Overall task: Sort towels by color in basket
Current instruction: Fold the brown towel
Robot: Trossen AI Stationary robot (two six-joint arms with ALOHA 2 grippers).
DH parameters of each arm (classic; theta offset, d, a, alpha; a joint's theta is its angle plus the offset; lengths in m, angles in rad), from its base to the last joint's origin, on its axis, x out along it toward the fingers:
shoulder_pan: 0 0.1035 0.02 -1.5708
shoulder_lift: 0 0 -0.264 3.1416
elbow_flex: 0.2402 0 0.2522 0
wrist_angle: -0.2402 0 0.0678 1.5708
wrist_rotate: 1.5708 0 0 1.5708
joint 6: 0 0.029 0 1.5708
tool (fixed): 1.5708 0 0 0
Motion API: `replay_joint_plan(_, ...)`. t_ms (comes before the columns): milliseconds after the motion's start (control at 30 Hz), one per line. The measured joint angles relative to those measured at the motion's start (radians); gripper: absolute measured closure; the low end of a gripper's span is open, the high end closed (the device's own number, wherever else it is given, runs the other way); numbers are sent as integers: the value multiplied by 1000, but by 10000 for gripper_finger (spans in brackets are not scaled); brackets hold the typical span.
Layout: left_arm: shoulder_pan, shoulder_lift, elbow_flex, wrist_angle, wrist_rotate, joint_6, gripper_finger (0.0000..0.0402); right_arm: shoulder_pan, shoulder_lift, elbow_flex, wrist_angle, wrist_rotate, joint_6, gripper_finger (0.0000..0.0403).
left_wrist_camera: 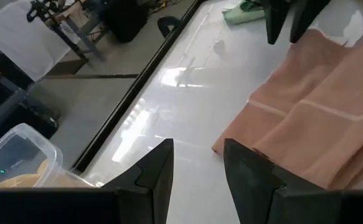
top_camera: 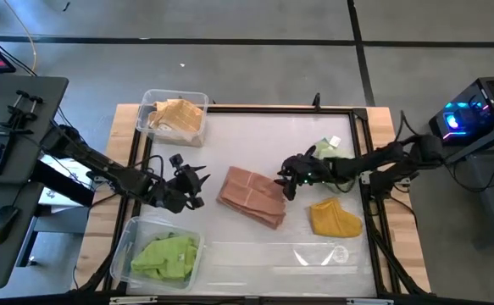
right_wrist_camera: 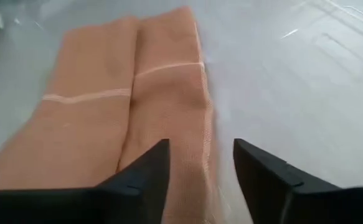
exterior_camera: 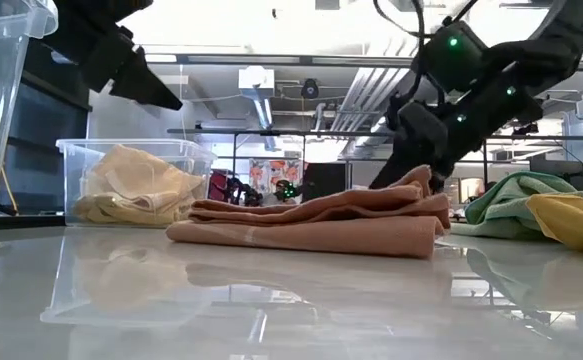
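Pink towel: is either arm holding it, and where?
No. The right end effector stands open over the pink towel's edge; the left end effector is empty.

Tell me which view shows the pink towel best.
The high view: the whole pink towel lies mid-table, its outline mostly unobstructed. The low view shows only its folded edge; the left wrist view and right wrist view each show only part.

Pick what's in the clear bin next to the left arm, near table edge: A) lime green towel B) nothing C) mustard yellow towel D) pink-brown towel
A: in the high view the clear bin by the left gripper holds a lime green towel; the pink-brown towel and the mustard yellow towel lie on the table.
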Motion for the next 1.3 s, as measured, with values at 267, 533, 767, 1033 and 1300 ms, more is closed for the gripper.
replay_joint_plan(267, 37, 36, 0, 72, 92, -22, 276, 37, 126, 27, -27, -36, -3, 256)
replay_joint_plan(533, 39, 119, 0, 239, 101, 36, 276, 115, 93, 42, -26, 136, -98, 388)
replay_joint_plan(767, 97, 207, -1, 399, 324, 89, 276, 253, 4, 130, -78, 456, -269, 390)
replay_joint_plan(1033, 216, 347, -1, 663, 540, 118, 276, 383, 6, 184, -156, 492, -463, 385)
replay_joint_plan(1300, 302, 482, 34, 918, 878, 214, 276, 395, 65, 183, -216, 214, -467, 388)
